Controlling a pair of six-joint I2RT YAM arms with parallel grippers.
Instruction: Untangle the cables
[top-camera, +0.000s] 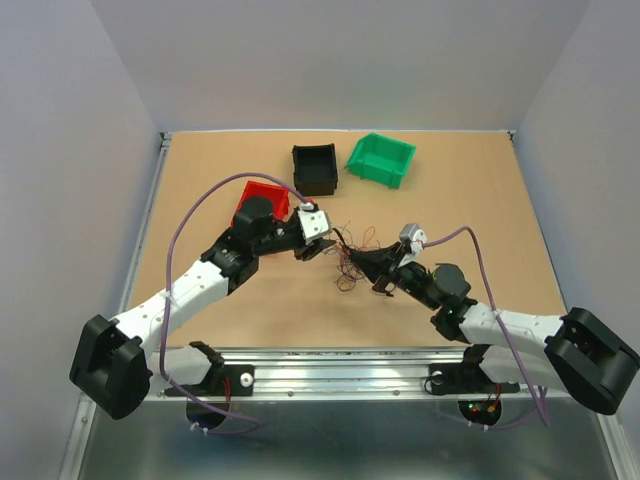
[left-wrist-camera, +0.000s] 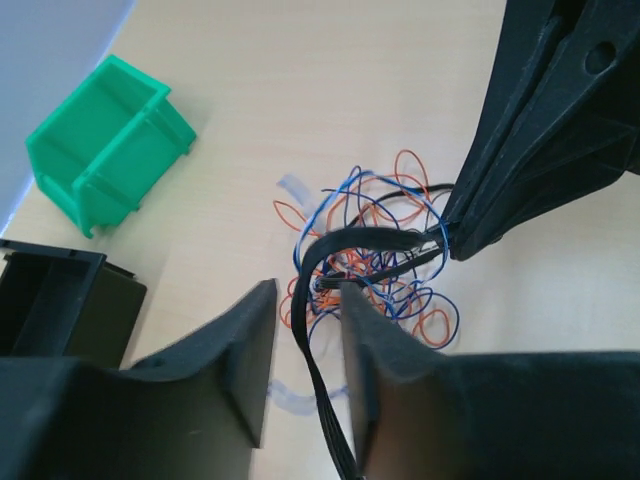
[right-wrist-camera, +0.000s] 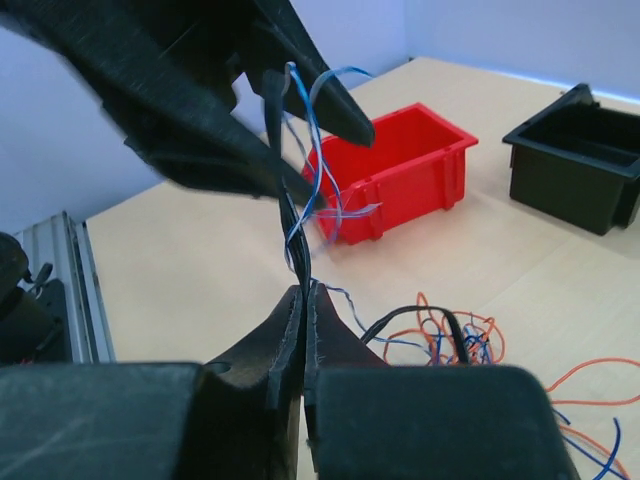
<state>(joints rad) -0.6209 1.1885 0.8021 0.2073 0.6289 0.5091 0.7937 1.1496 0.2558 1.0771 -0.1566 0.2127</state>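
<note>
The cables (left-wrist-camera: 375, 235) lie in a loose nest on the desk (top-camera: 480, 200), a little to the robot's right of the red bin (top-camera: 262, 195) and nearer the arm bases than it. From where I stand they are hair-thin loops of orange, blue and black, crossing over one another, with a few strands lifted off the heap between the two arms.

The right gripper (right-wrist-camera: 303, 300) has its jaws pressed tight together on a small twist of blue and dark strands. These rise from its tips towards the left arm on the red bin's side. The left gripper (left-wrist-camera: 305, 295) sits close to the red bin with its jaws standing about halfway apart. A black strand runs down through the gap, but nothing looks pinched there.

The black bin (top-camera: 315, 168) stands just beyond the red bin, and the green bin (top-camera: 381, 158) is further to the right of it. Neither touches the wires.

I judge these wires to weigh almost nothing and to be thoroughly limp. They will sag, spring back into curls and drag their neighbours along whenever one is pulled. They look slick and fine enough to slip out of a loose pinch, and a hard tug could tighten a knot or kink a strand.

The best hold seems to be a single strand near a free end or on an outer loop, away from the dense middle. The other arm can then pin the heap low near the desk.
</note>
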